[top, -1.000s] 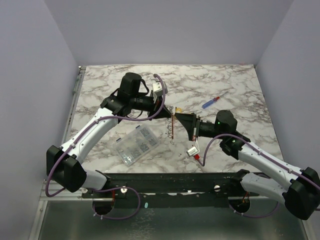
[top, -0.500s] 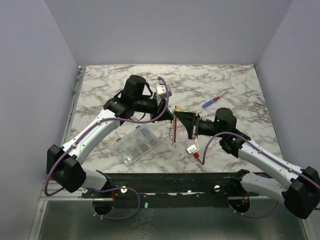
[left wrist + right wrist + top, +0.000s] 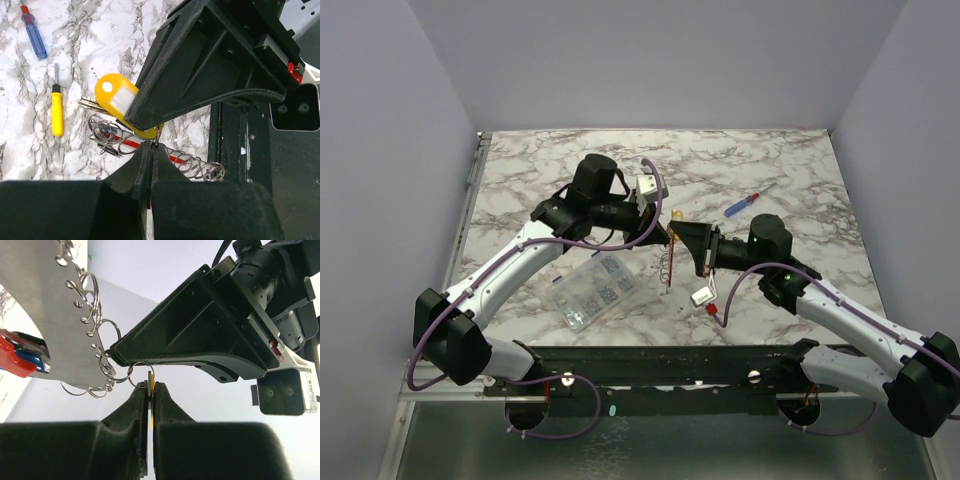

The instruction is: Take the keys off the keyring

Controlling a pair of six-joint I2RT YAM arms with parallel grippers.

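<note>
— What is made out from above?
— The left gripper (image 3: 663, 234) and right gripper (image 3: 680, 238) are set tip to tip over mid-table. The keyring (image 3: 667, 266) is hung beneath them, near the clear parts box (image 3: 595, 290).
— And from the left wrist?
— The left jaws are pressed together on a wire loop of the keyring. The yellow-tagged key (image 3: 116, 96) is clamped in the right jaws just above.
— From the right wrist?
— The tag's edge is seen nipped between closed fingers. One split ring is threaded at it and pinched by the opposite tips.
— Which step is judged in hand?
— Working that key off its ring; the removal is judged barely begun. A pull apart along the ring's coil is called for next, with the right grip held firm and the left soon opened.
</note>
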